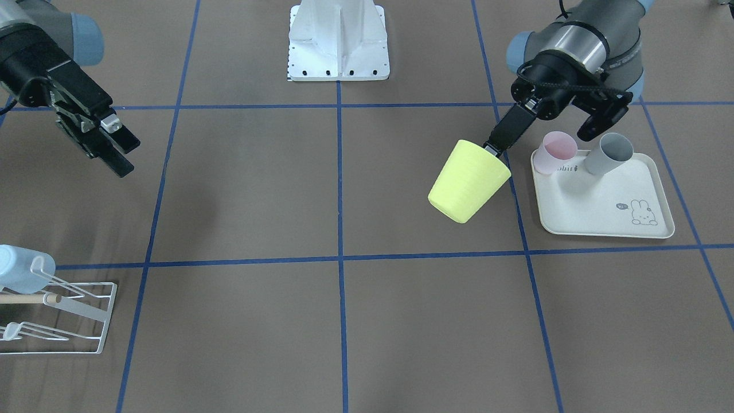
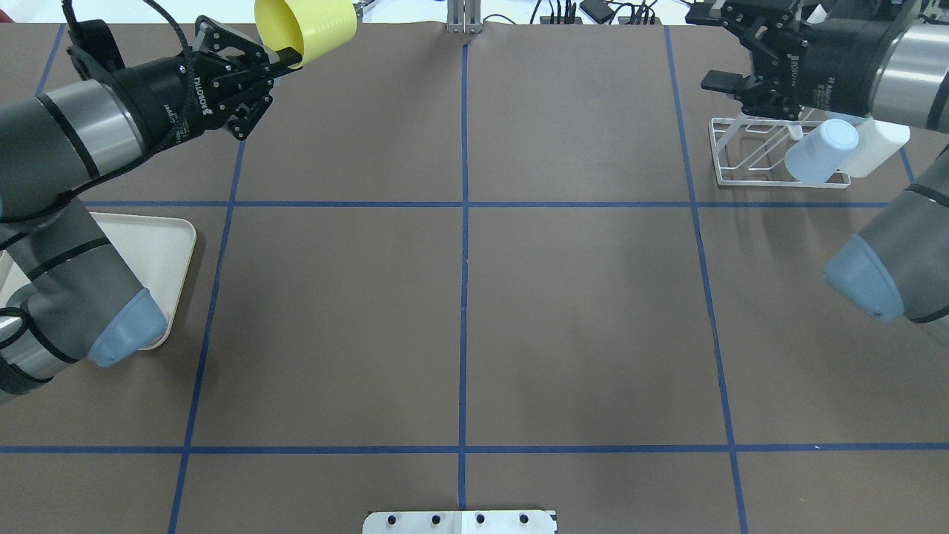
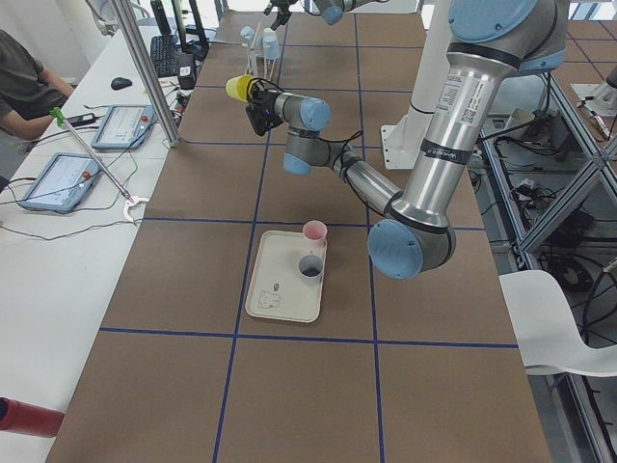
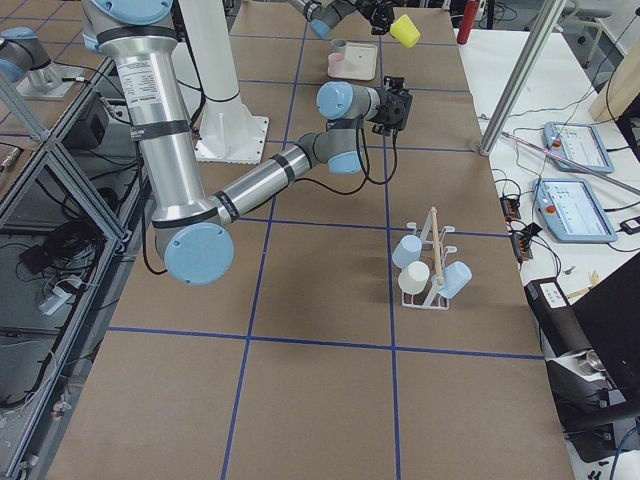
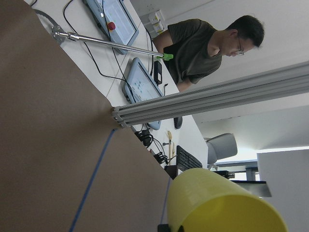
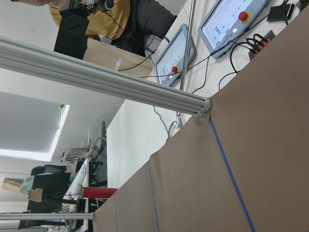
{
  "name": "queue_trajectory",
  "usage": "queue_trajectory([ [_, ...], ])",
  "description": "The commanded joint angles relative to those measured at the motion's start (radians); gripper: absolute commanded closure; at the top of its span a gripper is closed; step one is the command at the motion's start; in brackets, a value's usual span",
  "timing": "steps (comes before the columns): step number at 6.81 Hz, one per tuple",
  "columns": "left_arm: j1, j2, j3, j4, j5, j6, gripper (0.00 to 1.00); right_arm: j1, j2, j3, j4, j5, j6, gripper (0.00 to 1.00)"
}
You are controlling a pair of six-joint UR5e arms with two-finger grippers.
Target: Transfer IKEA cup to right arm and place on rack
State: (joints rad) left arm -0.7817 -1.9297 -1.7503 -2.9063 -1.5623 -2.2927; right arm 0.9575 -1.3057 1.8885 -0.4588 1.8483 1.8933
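Left jaws clench yellow cup [image 1: 469, 180] – right jaws released (brown blue-taped table [image 1: 252, 189])

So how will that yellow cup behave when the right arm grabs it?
The yellow cup is probably stiff and light: the left gripper holds it tilted by the rim alone, with no visible deformation. Its tapered wall might slip in the jaws. Laid on its side, it would likely roll in a curve.

The cup [image 1: 469, 181], in the left hand [image 1: 494, 150], hangs beside the tray [image 1: 602, 212], well apart from the rack [image 1: 26, 298].
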Motion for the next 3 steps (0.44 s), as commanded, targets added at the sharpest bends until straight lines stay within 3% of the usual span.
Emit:
queue_trajectory([
  [1, 0.027, -0.029, 0.017, -0.132, 0.037, -0.160, 1.00, -0.109, 0.097, -0.002, 0.024, -0.143, 0.100, 0.00],
  [3, 0.106, -0.085, 0.076, -0.288, 0.039, -0.157, 1.00, -0.230, 0.111, -0.060, 0.199, -0.303, 0.101, 0.00],
])
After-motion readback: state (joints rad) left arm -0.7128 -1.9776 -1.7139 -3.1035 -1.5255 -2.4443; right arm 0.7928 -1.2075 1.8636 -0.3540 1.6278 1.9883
